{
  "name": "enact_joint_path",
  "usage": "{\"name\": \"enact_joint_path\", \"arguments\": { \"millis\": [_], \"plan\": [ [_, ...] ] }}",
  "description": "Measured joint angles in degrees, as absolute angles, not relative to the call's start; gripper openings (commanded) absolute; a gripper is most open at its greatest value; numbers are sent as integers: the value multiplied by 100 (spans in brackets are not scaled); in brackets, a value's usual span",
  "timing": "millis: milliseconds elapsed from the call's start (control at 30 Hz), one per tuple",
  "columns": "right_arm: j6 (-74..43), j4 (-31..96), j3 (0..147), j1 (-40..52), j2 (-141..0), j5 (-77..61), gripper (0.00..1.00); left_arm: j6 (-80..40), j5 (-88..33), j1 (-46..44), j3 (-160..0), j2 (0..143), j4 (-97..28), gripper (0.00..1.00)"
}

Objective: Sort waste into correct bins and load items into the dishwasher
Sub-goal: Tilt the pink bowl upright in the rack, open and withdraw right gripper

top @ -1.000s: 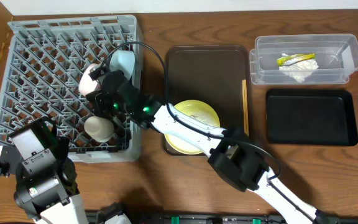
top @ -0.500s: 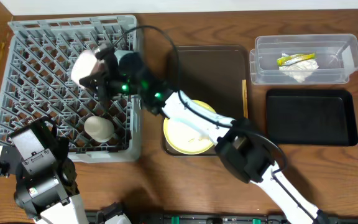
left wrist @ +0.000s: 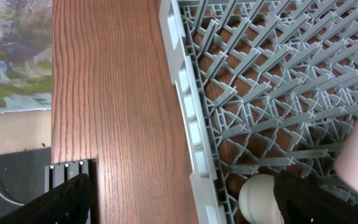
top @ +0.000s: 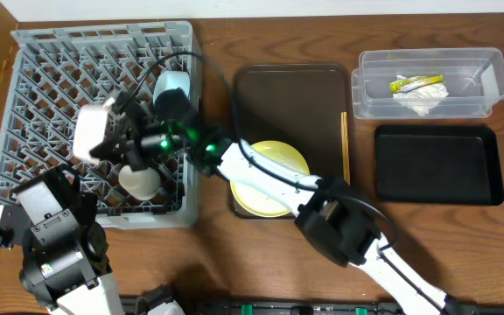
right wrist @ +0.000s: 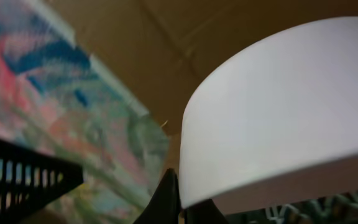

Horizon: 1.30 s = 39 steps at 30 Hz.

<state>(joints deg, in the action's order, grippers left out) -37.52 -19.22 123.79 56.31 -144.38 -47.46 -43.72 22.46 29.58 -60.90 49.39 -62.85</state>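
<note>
two arms share the wooden worktop (top: 278,39). the right arm stretches across to the grey dish rack (top: 51,52), and the right pincer (top: 114,140) is clamped on the rim of the pinkish-white bowl (top: 90,133). the bowl is tipped on its side over the left-middle of the rack; whether it touches the pegs cannot be told. in the right wrist view the bowl (right wrist: 278,106) fills about the right half of the picture, with two dark fingertips (right wrist: 166,196) at its lower edge.

the light blue bowl (top: 171,85) stands near the rack's right wall, and the small white cup (top: 138,181) lies near its front wall. the left pincer (left wrist: 184,190) hangs with its jaws spread wide and nothing in them, over the rack's outer wall.

the pale yellow plate (top: 274,175) sits on the front part of the dark brown serving tray (top: 287,96), and the chopsticks (top: 346,149) lie along the tray's right edge. the clear tub (top: 497,83) holds the crumpled napkin (top: 420,102) and the yellow-green wrapper (top: 414,83). the black tray (top: 437,164) lies just in front of the tub
</note>
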Motion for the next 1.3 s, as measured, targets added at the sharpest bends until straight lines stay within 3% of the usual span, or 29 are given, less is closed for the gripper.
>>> {"name": "enact_joint_path", "arguments": {
  "millis": [433,800,1067,1300],
  "plan": [
    [-3120,-2036,12379,5612,-14654,-5271,1,-4372,2246,2958,-6090,4939,-6285,94],
    [-3623,-2318,12374,4722,-15275,-5411,1,-4372,2246,2958,-6090,4939,-6285,94],
    [-3935,-2832,12374,4633,-15275,-5575,1,-4372,2246,2958,-6090,4939,-6285,94],
    [-4178,-2934,12374,4727,-15275,-5568,23,-4372,2246,2958,-6090,4939,-6285,94]
  ]
}}
